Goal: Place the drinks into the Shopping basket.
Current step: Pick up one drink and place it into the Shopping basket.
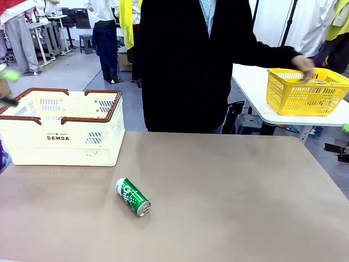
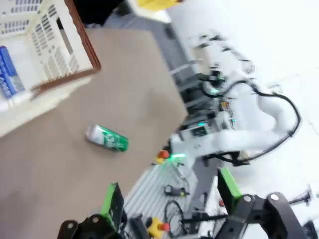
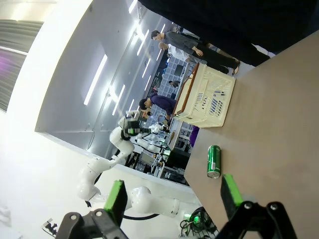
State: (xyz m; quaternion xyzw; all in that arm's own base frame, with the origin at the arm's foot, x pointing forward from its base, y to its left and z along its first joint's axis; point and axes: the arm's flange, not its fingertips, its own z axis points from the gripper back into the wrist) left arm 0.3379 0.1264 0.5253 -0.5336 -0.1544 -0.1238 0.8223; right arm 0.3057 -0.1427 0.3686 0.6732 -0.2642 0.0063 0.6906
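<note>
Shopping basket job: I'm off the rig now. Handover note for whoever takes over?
Left gripper: open, empty, up off the table.
Right gripper: open, empty.
Blue can: inside the Shopping basket.
Green can: on its side on the table, in front of the basket and apart from it.
Person's hand: at the yellow basket on the side table.
Done: one drink in. Left: pick up the green can and put it in the basket.
</note>
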